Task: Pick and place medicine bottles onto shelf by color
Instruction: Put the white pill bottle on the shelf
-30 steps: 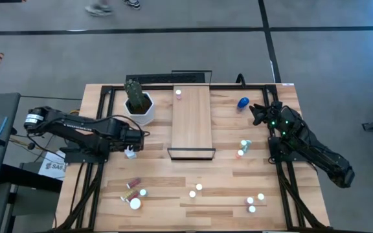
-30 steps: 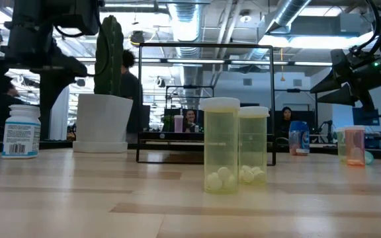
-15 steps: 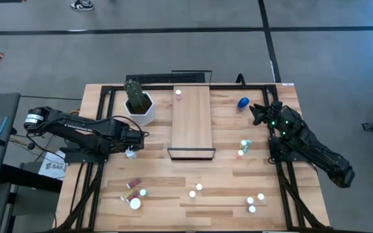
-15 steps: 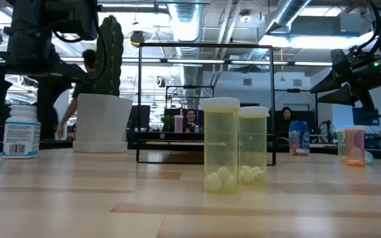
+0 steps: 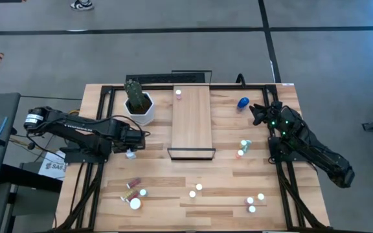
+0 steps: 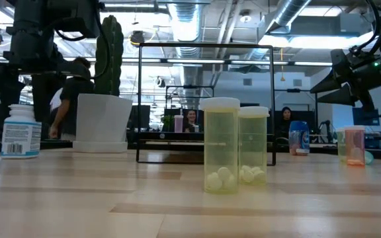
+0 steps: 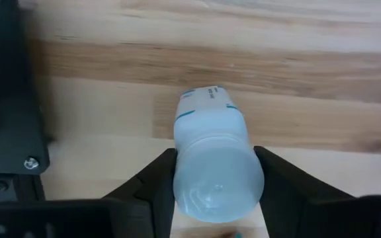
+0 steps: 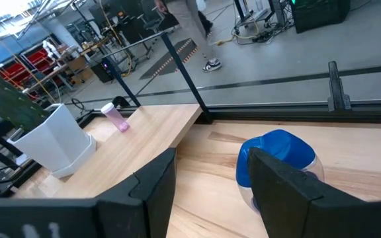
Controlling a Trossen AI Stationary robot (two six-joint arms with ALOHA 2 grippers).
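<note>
Gripping a white bottle (image 7: 213,168) on the tabletop (image 5: 238,178), left claw (image 7: 217,175) is at its cap; right claw (image 8: 210,172) gapes wide, cropping the blue bottle (image 8: 276,158).

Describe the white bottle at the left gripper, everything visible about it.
The white bottle is translucent white plastic with a white cap and a label printed in blue. It stands upright on the wooden table, left of the white cactus pot. The left gripper has a finger against each side of it.
</note>
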